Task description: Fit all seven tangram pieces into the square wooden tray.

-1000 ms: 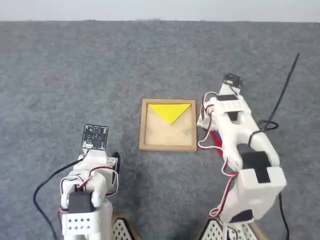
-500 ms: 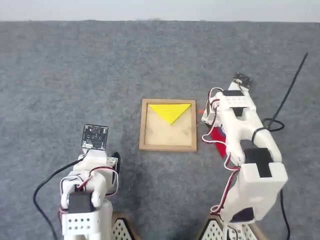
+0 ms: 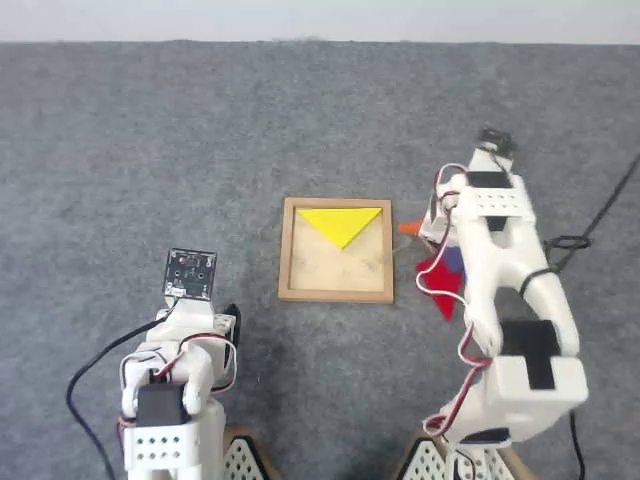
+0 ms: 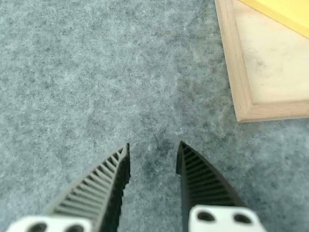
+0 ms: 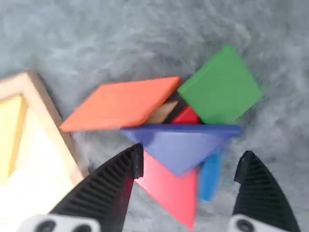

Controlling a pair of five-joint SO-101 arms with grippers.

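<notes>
**Right gripper held open over the piled pieces beside the tray**

The square wooden tray [image 3: 336, 294] is seen lying flat on the grey felt mat [image 3: 150, 130], between the two arms. One piece is seated in it: a yellow triangle [image 3: 340, 222], laid with its long edge along the tray's far rim. The rest of the tray floor is left bare.

The other pieces are gathered in a loose heap on the mat just beside the tray, on the right arm's side. An orange parallelogram [image 5: 120, 103] is laid nearest the tray's rim, with a green square [image 5: 220, 87] at its far end. A blue triangle [image 5: 181, 142] is propped across a red triangle [image 5: 169, 188] and a light blue piece [image 5: 210, 176]. A tan piece [image 5: 163, 113] is glimpsed underneath.

The right gripper [image 5: 192, 159] is held above this heap with its jaws spread wide, and nothing is grasped. The left gripper [image 4: 153, 146] is also parted and empty, poised over bare mat near a corner of the tray.
</notes>
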